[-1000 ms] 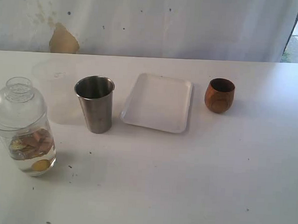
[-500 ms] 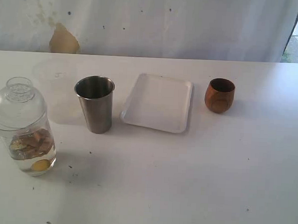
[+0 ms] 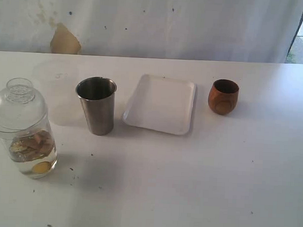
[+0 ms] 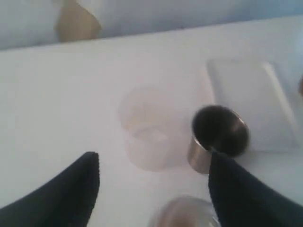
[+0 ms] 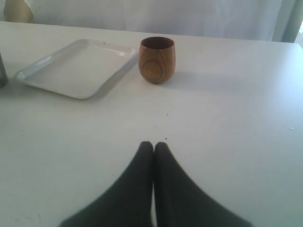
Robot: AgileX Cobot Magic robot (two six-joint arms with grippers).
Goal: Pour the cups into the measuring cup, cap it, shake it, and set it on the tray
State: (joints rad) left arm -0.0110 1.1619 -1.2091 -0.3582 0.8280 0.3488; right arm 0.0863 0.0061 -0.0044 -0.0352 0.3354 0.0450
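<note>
The left hand (image 4: 154,158) is wide open: its two dark fingers (image 4: 71,194) stand far from each other, one on each side, and they narrow to blunt tips with a broad space between them. The right hand (image 5: 154,144) is closed, its two dark fingers (image 5: 132,194) pressed together along their inner edges up to the tips, so only a thin line separates them. The left hand looks down steeply on the tabletop (image 4: 57,94), while the right hand is held low and nearly level over it.
</note>
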